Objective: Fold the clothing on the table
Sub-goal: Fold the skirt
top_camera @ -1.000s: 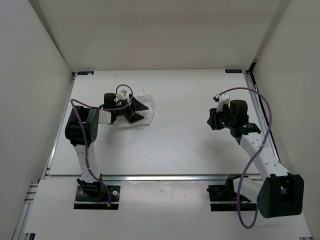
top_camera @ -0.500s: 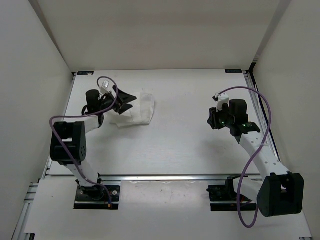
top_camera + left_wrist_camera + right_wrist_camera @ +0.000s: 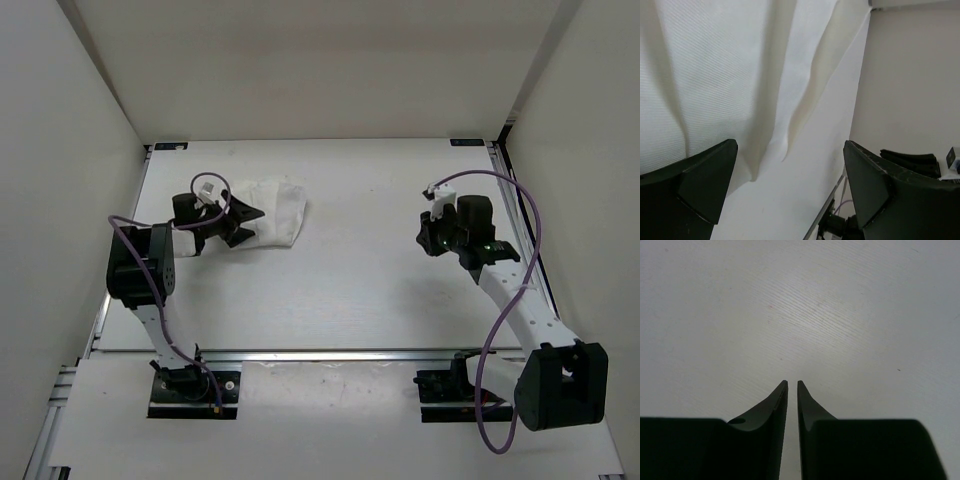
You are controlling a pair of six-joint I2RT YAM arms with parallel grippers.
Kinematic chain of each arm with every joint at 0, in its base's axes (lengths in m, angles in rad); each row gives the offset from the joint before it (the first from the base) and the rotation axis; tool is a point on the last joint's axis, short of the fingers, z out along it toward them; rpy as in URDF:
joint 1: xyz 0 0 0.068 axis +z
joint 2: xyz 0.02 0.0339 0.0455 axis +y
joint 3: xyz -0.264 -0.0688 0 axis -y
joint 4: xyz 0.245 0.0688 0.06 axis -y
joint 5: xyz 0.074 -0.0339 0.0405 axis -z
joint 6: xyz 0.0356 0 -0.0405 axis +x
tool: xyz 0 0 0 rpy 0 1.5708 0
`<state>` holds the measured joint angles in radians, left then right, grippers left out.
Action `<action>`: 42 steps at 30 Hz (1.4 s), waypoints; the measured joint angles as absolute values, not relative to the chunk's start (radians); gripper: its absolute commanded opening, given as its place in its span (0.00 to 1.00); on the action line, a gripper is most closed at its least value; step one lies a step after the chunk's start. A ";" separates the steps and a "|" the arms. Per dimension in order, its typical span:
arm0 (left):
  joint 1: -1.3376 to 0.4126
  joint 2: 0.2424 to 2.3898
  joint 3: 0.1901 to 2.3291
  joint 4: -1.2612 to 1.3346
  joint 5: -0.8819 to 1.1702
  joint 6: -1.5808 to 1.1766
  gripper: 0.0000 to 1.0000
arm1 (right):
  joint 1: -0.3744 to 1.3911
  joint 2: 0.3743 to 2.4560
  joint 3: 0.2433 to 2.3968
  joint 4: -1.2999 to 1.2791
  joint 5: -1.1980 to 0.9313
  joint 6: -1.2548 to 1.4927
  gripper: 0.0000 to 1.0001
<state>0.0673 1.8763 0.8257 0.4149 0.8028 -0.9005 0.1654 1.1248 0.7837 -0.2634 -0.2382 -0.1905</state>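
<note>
Top external: left arm [image 3: 140, 265] low, left fingers [image 3: 245, 212] wide, empty, at clothing [image 3: 276, 212]; right fingers [image 3: 771, 410] near-closed, empty.

White walls [image 3: 320, 60] are seen at 9, 12 and 3 o'clock. A black corner bracket [image 3: 168, 146] is fixed at 11 o'clock, a second bracket [image 3: 468, 142] at 1 o'clock.

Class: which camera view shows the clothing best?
Top external: nearly the whole clothing shows, lying nearly flat on the table. Left wrist shows only a close wrinkled patch; right wrist shows none of it.
</note>
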 measured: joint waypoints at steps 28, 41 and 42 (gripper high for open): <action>0.051 2.106 1.160 0.417 0.611 -0.952 0.68 | 0.186 1.165 0.840 -0.295 -0.230 -0.199 0.00; 0.029 1.917 1.274 0.315 0.600 -0.952 0.99 | 0.247 1.147 0.899 -0.347 -0.221 -0.179 0.16; 0.019 1.858 1.274 0.286 0.594 -0.939 0.99 | 0.240 1.148 0.905 -0.352 -0.227 -0.170 0.19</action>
